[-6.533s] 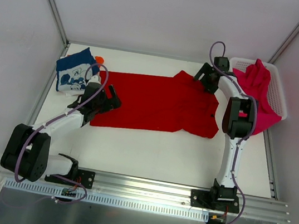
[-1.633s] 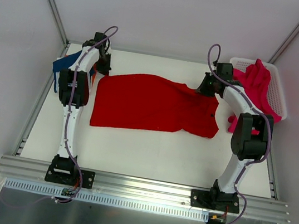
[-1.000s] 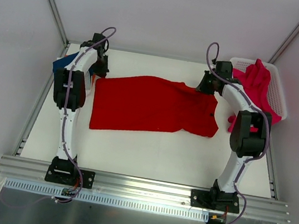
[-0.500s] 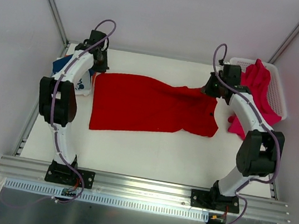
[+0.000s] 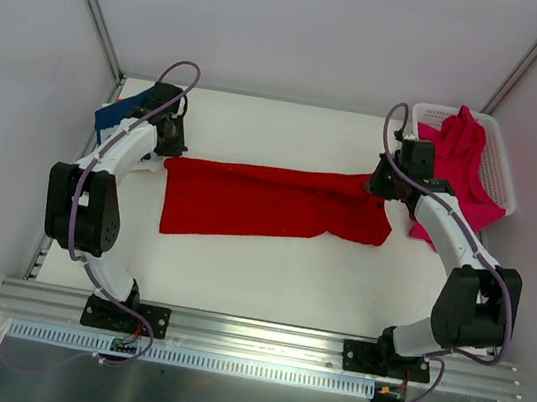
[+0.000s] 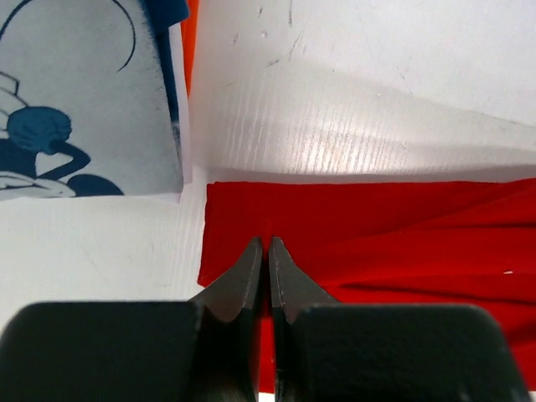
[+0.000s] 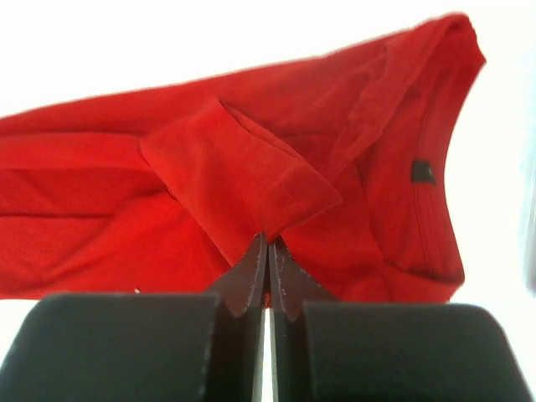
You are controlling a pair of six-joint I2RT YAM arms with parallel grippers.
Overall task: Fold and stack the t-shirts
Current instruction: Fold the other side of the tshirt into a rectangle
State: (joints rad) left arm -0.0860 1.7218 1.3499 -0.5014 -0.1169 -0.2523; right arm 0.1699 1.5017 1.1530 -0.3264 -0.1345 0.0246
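Observation:
The red t-shirt [image 5: 268, 203] lies across the middle of the table as a long band, its far edge doubled over toward the near side. My left gripper [image 5: 169, 143] is shut on the far left corner of the red t-shirt [image 6: 377, 226], with cloth pinched between the fingers. At the other end my right gripper [image 5: 381, 183] is shut on a sleeve flap of the red t-shirt [image 7: 209, 167]. The folded navy t-shirt [image 5: 123, 112] with white print [image 6: 84, 100] lies at the far left, an orange t-shirt [image 6: 191, 42] edge showing beside it. A magenta-pink t-shirt [image 5: 462, 154] hangs out of the basket.
The white mesh basket [image 5: 504, 170] stands at the far right corner, close behind my right arm. Metal frame posts rise at both far corners. White table [image 5: 268, 272] shows on the near side of the red shirt.
Both grippers have drawn the red shirt's far edge toward the near side, so the shirt now shows as a narrower band. Both arms have swung outward.

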